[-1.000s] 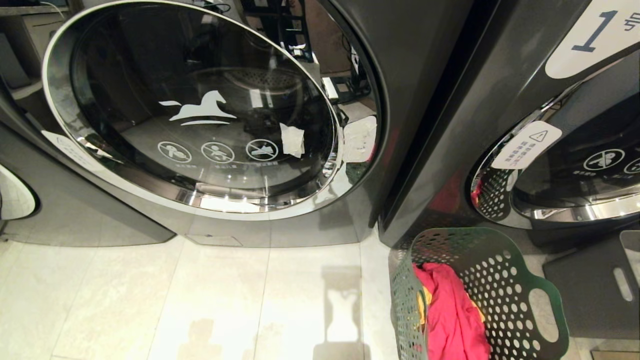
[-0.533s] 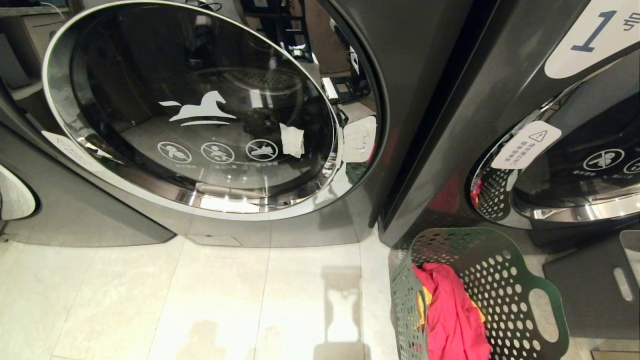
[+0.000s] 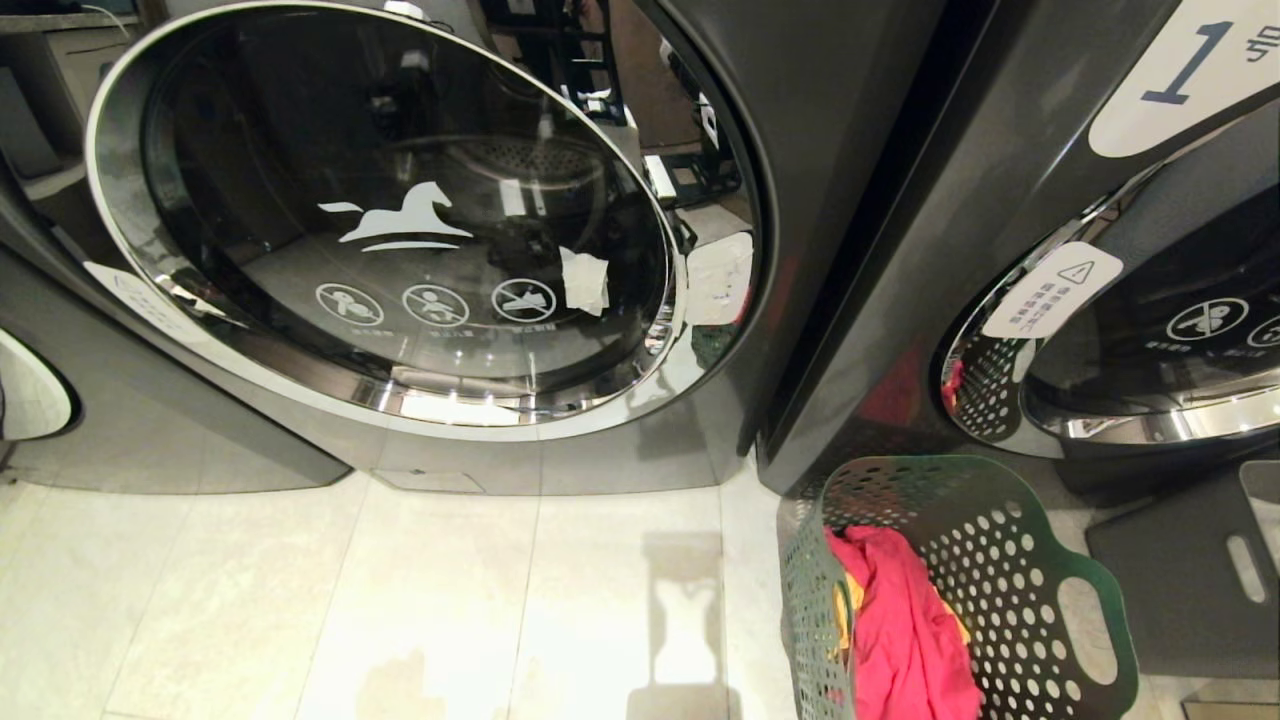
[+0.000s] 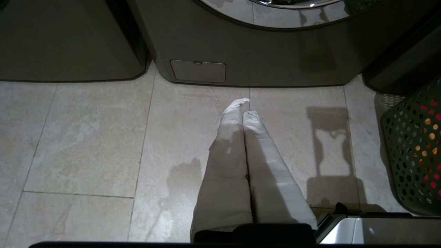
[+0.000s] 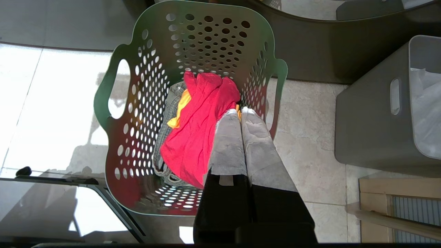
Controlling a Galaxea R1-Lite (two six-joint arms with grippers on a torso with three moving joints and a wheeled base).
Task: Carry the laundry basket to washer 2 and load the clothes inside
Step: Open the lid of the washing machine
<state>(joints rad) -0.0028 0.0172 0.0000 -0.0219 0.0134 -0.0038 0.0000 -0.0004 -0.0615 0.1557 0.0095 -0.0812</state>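
- While the washer door [image 3: 380, 220] is shut, both tools stay pressed together, empty: left tool [image 4: 243, 112] over floor, right tool [image 5: 237, 113] above the basket [image 3: 1000, 560] at near right.
- Open the door first, then lift the clothes [image 5: 196, 131].

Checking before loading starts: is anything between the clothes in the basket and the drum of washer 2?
Yes. Washer 2's round glass door looks shut, covering the drum. The clothes lie in the laundry basket on the floor.
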